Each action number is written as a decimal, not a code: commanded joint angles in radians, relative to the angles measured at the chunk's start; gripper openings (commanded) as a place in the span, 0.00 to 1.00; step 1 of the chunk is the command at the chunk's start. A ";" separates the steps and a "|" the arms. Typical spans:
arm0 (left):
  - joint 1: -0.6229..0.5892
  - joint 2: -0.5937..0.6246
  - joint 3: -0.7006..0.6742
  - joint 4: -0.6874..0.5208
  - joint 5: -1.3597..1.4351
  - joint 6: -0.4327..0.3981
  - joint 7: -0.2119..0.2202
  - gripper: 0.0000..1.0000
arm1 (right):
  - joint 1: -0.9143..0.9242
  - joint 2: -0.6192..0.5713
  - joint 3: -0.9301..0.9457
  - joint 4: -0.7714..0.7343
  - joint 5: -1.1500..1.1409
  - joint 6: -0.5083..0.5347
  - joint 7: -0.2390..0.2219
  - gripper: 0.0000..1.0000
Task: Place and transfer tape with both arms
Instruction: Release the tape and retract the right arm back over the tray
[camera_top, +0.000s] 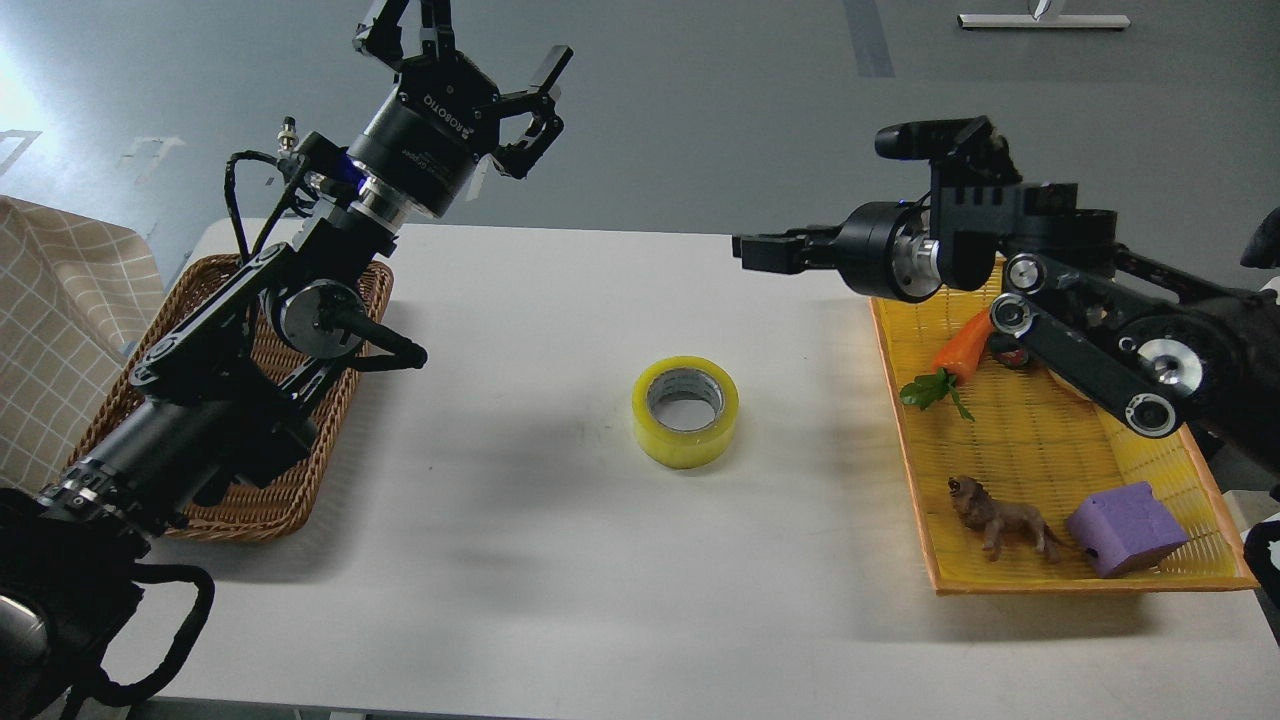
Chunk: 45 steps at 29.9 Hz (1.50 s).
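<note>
**Desk:** What have you got on the tape?

**Me:** From the head view, the tape (686, 411) lies flat on the white table (560, 560), core opening facing up, with nothing touching it. It sits below and to the right of my left gripper (470, 55), and below and to the left of my right gripper (745, 250), roughly between the two and well apart from both.

**Desk:** State of the claws?

**Me:** The left one is raised above the far table edge, pointing up and away, fingers spread wide with nothing between them. The right one points left, level over the table; I see it edge-on and dark, so I cannot tell whether its fingers are apart or together. I see nothing in it.

**Desk:** Anything else near them?

**Me:** Below my left claw, under the arm, is a brown wicker basket (300, 500), with a checked cloth (60, 330) further left. Behind and below my right claw is a yellow tray (1020, 450) holding a toy carrot (962, 350), a small brown lion figure (1005, 518) and a purple block (1125, 527). The carrot lies closest to that claw's wrist; the lion and block are at the tray's near end, just beside each other.
</note>
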 joint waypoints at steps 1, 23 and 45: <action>-0.001 0.000 0.000 0.000 0.000 0.000 0.002 0.98 | -0.011 -0.043 0.124 0.037 0.020 0.000 0.000 0.97; -0.014 0.019 0.000 0.009 0.001 0.000 0.003 0.98 | -0.304 0.039 0.943 0.085 0.740 0.000 0.012 0.99; -0.014 0.022 -0.003 0.009 0.080 0.000 -0.003 0.98 | -0.325 0.343 1.059 -0.062 1.152 -0.042 0.002 0.99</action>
